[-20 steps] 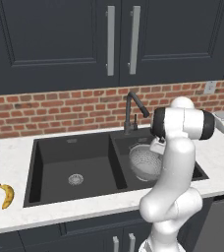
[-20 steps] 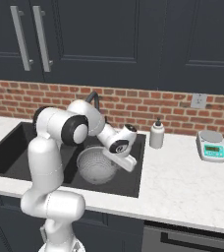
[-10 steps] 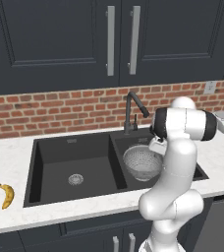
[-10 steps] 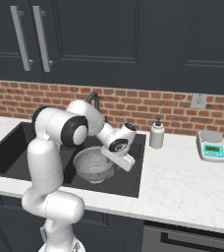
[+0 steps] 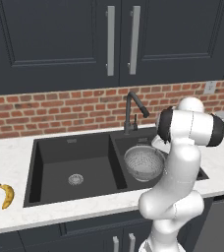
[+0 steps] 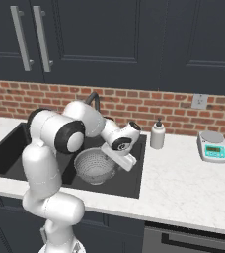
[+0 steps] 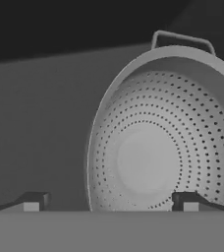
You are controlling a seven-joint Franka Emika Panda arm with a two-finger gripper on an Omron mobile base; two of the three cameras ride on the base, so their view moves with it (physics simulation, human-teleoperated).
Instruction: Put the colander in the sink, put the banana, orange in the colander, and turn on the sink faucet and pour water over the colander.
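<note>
Hand view: my two dark fingertips (image 7: pixel 33 201) stand wide apart at the bottom, nothing between them; the colander (image 7: pixel 158 147) lies ahead, rim and one wire handle showing.
Colander: a round silvery bowl dotted with holes, sitting in the right basin of the sink (image 5: pixel 55 152), near that basin's front wall.
My gripper (image 6: pixel 129 163): spread fully, holding nothing, just beside the colander's rim on the side toward the sink's right edge.
Handling, my judgement: stiff thin metal, light, likely to slide on the black basin floor; the rolled rim or a wire handle is the place to pinch, not the smooth wall.
Sink faucet (image 5: pixel 133 108): dark arched spout at the back edge of the sink, between the two basins, head angled toward the colander.
Banana (image 5: pixel 7 195): yellow, curved, on the counter (image 5: pixel 8 167) near its front edge, left of the sink, well apart from me.
Banana handling, my judgement: soft, bruises easily; grip gently across its middle.
Orange: I cannot find it.
</note>
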